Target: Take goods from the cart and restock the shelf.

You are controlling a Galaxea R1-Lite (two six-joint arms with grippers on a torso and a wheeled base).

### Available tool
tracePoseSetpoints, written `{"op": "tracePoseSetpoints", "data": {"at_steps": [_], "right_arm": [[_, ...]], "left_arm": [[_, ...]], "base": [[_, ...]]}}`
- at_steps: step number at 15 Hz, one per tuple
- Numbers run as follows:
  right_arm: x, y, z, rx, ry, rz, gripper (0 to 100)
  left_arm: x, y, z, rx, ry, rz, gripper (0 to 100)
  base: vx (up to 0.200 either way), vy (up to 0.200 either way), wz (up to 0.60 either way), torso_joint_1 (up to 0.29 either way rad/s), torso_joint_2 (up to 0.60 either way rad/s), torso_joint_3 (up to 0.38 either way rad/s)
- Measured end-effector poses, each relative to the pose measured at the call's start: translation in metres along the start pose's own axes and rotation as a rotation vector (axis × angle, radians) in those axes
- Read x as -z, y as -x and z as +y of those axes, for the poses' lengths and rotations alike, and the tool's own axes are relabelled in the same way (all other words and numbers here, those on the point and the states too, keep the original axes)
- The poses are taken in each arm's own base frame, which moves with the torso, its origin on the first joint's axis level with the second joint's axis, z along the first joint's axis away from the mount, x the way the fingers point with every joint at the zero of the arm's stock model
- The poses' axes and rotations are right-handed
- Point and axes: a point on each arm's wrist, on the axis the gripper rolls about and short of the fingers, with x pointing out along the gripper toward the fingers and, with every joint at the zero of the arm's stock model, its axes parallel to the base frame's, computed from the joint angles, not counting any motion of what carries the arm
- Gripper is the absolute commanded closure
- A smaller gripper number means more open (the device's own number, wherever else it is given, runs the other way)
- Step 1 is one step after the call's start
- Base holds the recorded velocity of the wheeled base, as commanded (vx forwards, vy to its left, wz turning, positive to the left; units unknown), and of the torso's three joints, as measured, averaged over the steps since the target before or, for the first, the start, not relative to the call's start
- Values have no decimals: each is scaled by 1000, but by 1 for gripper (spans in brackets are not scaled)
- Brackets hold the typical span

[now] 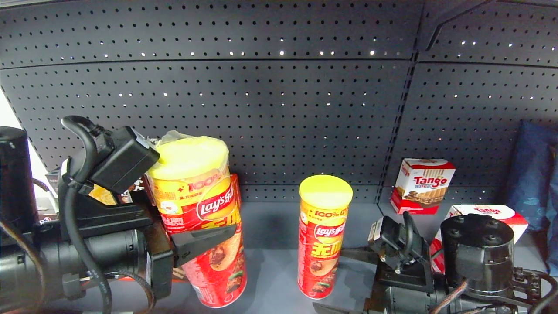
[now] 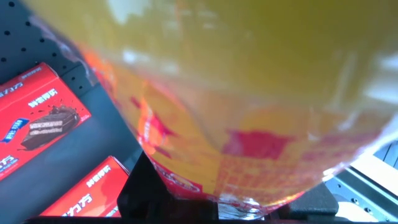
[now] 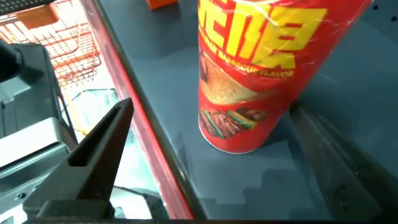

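My left gripper (image 1: 209, 229) is shut on a tall red chip can (image 1: 198, 196) with a yellow lid, wrapped in clear film; one dark finger crosses its front. The can leans slightly at the left of the grey shelf (image 1: 270, 226), and I cannot tell whether its base touches the shelf. Its yellow and red side (image 2: 249, 106) is pressed close in the left wrist view. A second, slimmer chip can (image 1: 324, 235) stands upright mid-shelf. My right gripper (image 1: 331, 279) is open around its lower part, with the can (image 3: 261, 81) between wide-spread fingers (image 3: 93, 162) and no contact visible.
Two wafer boxes (image 1: 420, 185) (image 1: 488, 213) and a blue bag (image 1: 532, 174) sit on the shelf at the right. Red snack boxes (image 2: 37, 124) lie left of the held can. A perforated back panel (image 1: 279, 109) closes the shelf. The orange cart basket (image 3: 56, 43) is beyond the shelf's red front edge (image 3: 143, 124).
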Motion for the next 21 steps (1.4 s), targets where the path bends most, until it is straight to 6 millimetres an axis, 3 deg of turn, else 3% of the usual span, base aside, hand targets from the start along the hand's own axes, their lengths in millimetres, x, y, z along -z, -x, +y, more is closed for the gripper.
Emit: {"op": "tracePoseSetpoints", "data": {"at_steps": [13, 18, 21], "right_arm": [[2, 14, 12, -26, 16, -16, 0], [-15, 37, 8, 65, 28, -105, 0], [-25, 66, -7, 190, 21, -186, 0]], "left_arm": [[0, 0, 0, -2, 0, 0, 100], [-1, 1, 0, -2, -1, -6, 100], [-2, 3, 0, -3, -4, -12, 100]], "base": [[0, 0, 0, 0, 0, 0], [0, 0, 0, 0, 0, 0], [0, 0, 0, 0, 0, 0]]}}
